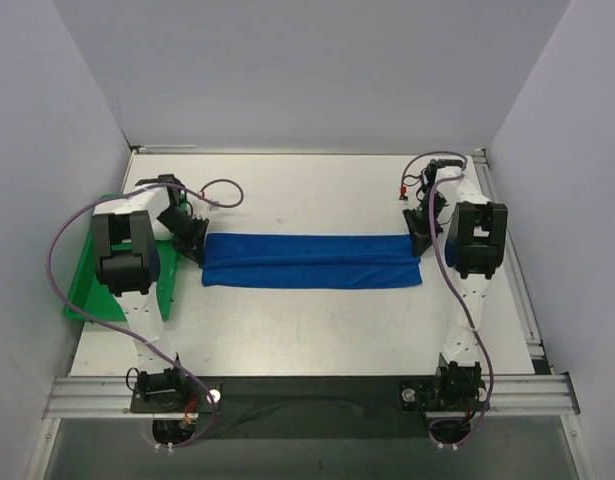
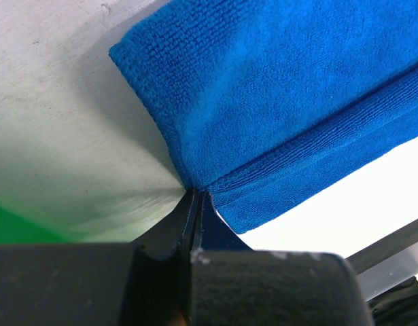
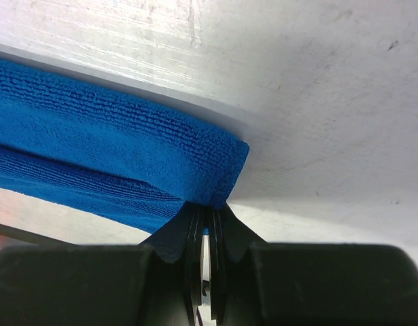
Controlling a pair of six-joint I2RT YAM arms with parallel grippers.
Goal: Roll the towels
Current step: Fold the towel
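Note:
A blue towel (image 1: pixel 309 260) lies folded into a long strip across the middle of the table. My left gripper (image 1: pixel 194 243) is shut on its left end; in the left wrist view the towel (image 2: pixel 276 102) runs up and right from the pinched tips of that gripper (image 2: pixel 197 193). My right gripper (image 1: pixel 420 243) is shut on its right end; in the right wrist view the towel (image 3: pixel 120 149) runs left from the tips of that gripper (image 3: pixel 207 207). Both ends sit at table level.
A green tray (image 1: pixel 87 285) lies at the table's left edge beside the left arm, and shows as a green patch in the left wrist view (image 2: pixel 11 224). White walls enclose the table on three sides. A metal rail (image 1: pixel 307 390) runs along the near edge.

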